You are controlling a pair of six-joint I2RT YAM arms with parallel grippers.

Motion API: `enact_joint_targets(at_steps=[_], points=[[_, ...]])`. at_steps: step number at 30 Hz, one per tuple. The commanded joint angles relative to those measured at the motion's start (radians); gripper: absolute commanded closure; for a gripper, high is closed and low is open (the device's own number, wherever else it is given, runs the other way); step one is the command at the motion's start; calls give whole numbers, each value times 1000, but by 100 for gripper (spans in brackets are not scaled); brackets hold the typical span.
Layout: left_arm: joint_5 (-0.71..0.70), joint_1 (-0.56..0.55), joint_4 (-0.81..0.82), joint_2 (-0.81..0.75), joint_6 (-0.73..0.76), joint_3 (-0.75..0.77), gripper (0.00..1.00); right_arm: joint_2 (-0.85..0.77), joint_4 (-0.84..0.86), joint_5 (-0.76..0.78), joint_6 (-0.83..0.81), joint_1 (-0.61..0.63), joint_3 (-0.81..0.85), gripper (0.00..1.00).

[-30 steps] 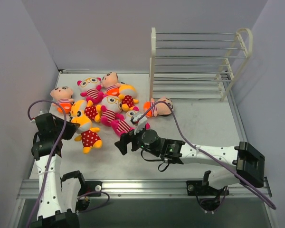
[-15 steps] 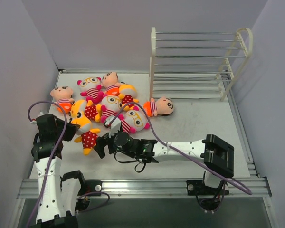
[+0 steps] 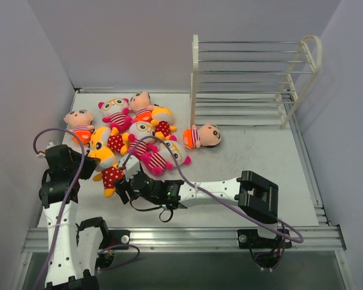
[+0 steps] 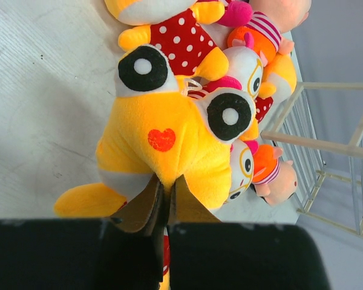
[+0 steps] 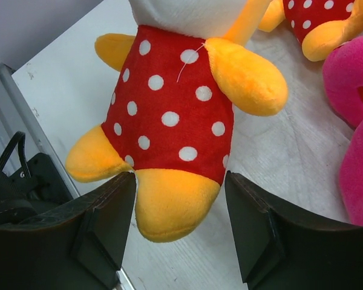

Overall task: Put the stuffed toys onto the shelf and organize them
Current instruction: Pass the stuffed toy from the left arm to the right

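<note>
Yellow-orange polka-dot doll (image 3: pixel 112 174), lower left of the overhead frame, hung in the air, long axis up-down the frame, head uppermost, feet toward the bottom edge. Right gripper (image 5: pixel 178 181) stood agape astride one foot, unclamped; left gripper (image 4: pixel 164 187) was pinched closed on the head. Step judged: handover; next move called for closing on that foot, then lifting toward the shelf (image 3: pixel 195 72) at upper right.

Fingers (image 4: pixel 139 205) tight on yel. doll (image 4: pixel 169 139)
</note>
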Motion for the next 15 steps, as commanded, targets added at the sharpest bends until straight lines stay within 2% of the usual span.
enact_joint_targets(at_steps=[1,9,15], points=[[-21,-8,-9,-11,16,53,98,2,3,40,-30,3,51,40],[-34,-14,-7,-8,27,53,97,7,-20,75,-57,11,87,41],[-32,-19,-7,-8,34,57,98,34,-24,75,-61,16,103,59]])
